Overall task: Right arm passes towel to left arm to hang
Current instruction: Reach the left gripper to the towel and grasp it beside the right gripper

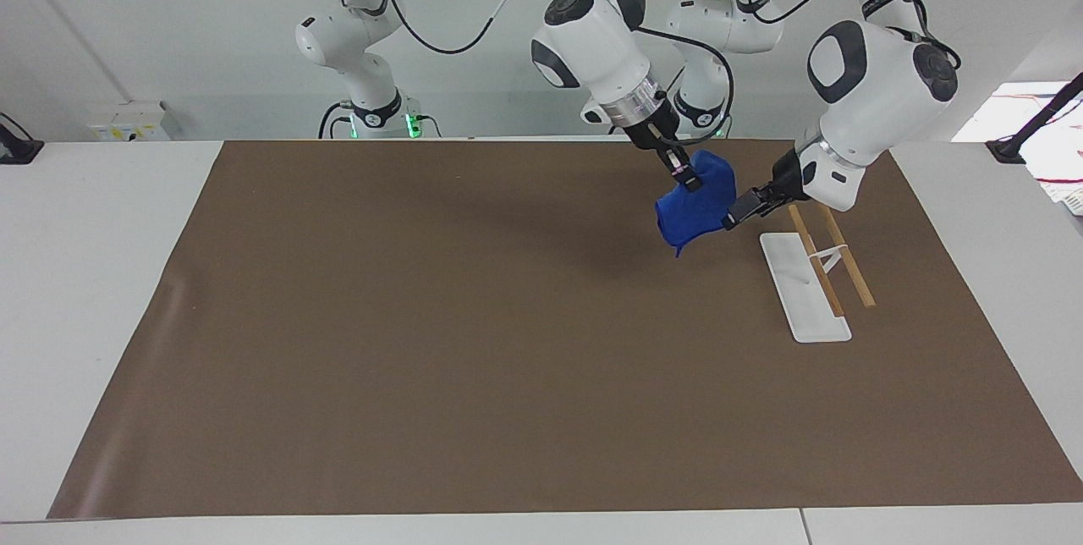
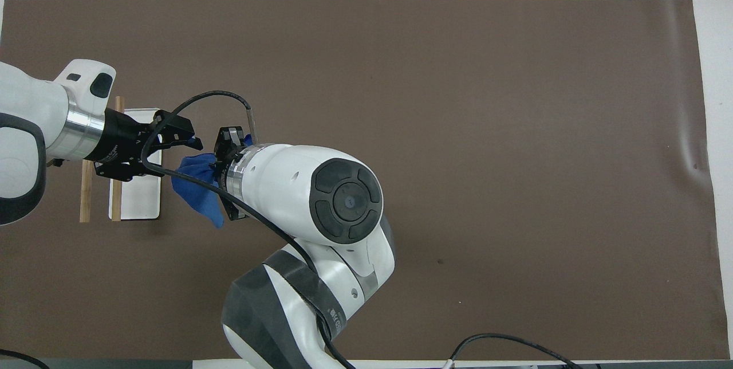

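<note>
The blue towel (image 1: 695,205) hangs bunched in the air from my right gripper (image 1: 684,176), which is shut on its top edge, over the mat beside the rack. In the overhead view the towel (image 2: 194,179) shows between both hands; the right gripper (image 2: 228,148) is mostly hidden by its own wrist. My left gripper (image 1: 738,211) reaches in over the rack with its jaws spread, tips at the towel's edge toward the left arm's end. It also shows in the overhead view (image 2: 178,154). I cannot tell if it touches the cloth.
The rack stands toward the left arm's end: a white base (image 1: 804,295) with two wooden rails (image 1: 849,261) on a thin white frame, also in the overhead view (image 2: 136,203). A brown mat (image 1: 423,316) covers the table.
</note>
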Controlling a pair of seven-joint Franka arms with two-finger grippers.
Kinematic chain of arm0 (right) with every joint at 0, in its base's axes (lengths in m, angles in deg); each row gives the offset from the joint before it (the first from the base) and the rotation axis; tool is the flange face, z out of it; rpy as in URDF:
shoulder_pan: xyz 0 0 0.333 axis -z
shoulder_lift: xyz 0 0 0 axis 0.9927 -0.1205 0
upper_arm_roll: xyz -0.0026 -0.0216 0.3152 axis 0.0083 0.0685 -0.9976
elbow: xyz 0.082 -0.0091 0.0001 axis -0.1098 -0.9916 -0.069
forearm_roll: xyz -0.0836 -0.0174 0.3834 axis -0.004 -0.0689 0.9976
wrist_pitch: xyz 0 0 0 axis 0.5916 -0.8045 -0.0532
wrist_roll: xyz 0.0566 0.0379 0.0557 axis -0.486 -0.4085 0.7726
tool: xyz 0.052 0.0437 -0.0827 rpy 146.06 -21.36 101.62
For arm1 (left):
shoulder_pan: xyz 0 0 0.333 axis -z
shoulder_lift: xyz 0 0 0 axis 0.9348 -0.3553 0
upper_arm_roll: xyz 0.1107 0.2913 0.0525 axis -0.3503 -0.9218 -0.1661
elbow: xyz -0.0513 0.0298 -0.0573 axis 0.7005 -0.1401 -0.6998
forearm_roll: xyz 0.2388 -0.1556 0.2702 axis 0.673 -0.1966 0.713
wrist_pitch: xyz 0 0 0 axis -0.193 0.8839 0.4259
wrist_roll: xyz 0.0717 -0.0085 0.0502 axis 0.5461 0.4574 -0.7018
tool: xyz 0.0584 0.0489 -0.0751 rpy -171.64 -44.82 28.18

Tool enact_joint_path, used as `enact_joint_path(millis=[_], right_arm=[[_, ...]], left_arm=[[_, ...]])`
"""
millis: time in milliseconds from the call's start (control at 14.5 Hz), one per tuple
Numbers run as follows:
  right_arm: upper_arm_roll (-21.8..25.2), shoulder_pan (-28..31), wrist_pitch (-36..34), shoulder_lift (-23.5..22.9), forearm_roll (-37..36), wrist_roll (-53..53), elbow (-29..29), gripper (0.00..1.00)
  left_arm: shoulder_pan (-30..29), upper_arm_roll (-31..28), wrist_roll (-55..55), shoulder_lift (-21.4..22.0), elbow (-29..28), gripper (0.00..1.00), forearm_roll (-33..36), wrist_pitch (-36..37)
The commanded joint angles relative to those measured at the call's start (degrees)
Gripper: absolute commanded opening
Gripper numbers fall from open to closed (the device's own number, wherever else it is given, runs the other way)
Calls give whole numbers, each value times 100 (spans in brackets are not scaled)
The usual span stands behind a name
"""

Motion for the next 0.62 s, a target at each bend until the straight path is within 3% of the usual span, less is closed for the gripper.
enact_joint_path(millis=[0, 206, 344, 482, 550], right_arm=[[-10, 0, 109, 2, 104, 7, -38, 0], [-10, 9, 109, 2, 104, 16, -38, 0], [-10, 17, 100, -7, 113, 16, -47, 0], [-10, 17, 100, -7, 104, 25, -47, 0], [-18, 17, 100, -7, 113, 42, -47, 0]], left_arm=[[36, -34, -276, 276, -608, 91, -471, -399], [10, -34, -320, 320, -759, 83, -982, -672], [1, -34, -416, 320, -759, 69, -1176, -742], [19, -34, -583, 311, -750, 12, -1246, -812], [19, -34, -584, 311, -750, 0, -1247, -821]])
